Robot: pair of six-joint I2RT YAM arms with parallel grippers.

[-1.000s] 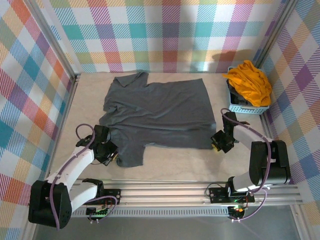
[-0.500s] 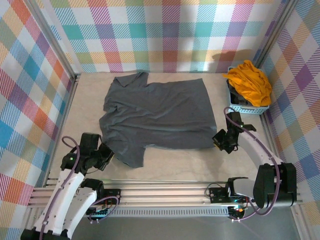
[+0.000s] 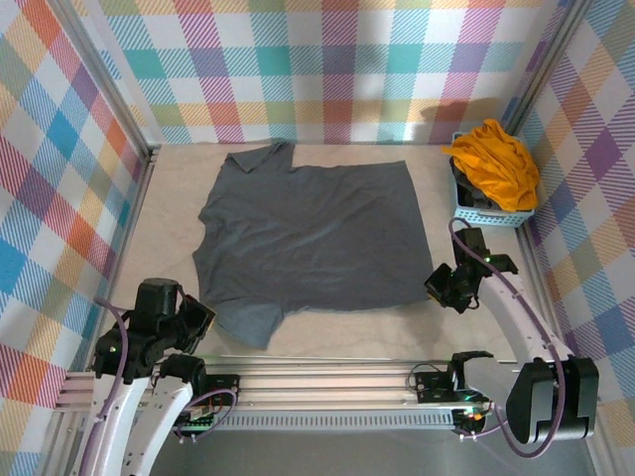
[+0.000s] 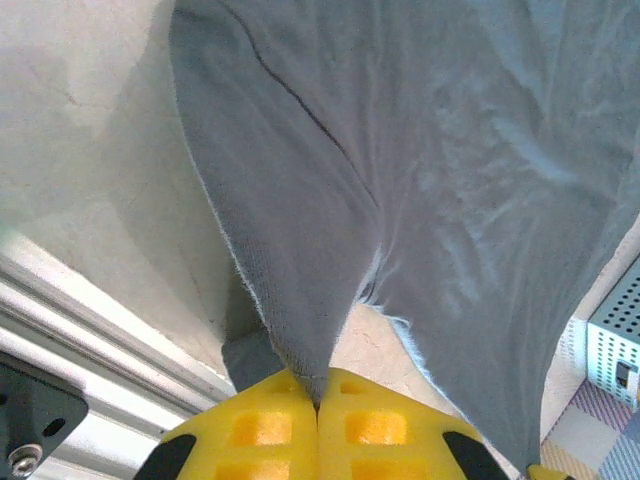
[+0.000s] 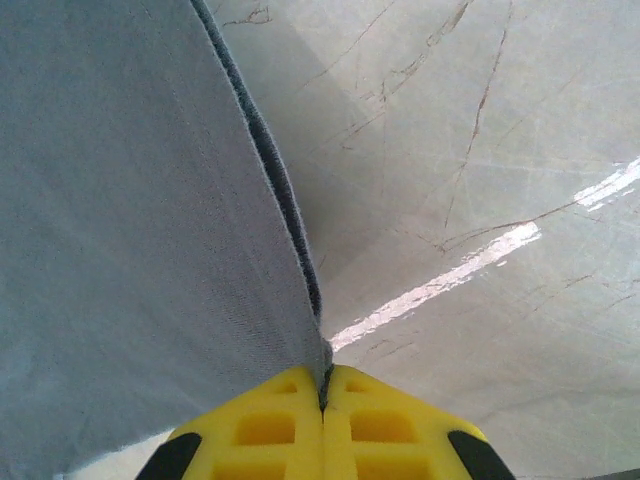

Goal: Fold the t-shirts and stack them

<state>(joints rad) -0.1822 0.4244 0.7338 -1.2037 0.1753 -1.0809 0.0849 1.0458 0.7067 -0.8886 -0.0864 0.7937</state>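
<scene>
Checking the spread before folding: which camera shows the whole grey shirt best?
Top external: the grey shirt lies spread flat, nearly its whole outline in sight. Left wrist view: a close fold pinched in the left pincer. Right wrist view: an edge pinched in the right pincer.

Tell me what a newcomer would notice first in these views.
The dark slate-grey cloth t-shirt lies spread across the middle of the table. The shut left end effector pinches its near sleeve, and the shut right end effector pinches its near hem corner. At the far right, a crumpled mustard orange-yellow t-shirt heaps out of a small light-blue plastic lattice basket.
</scene>
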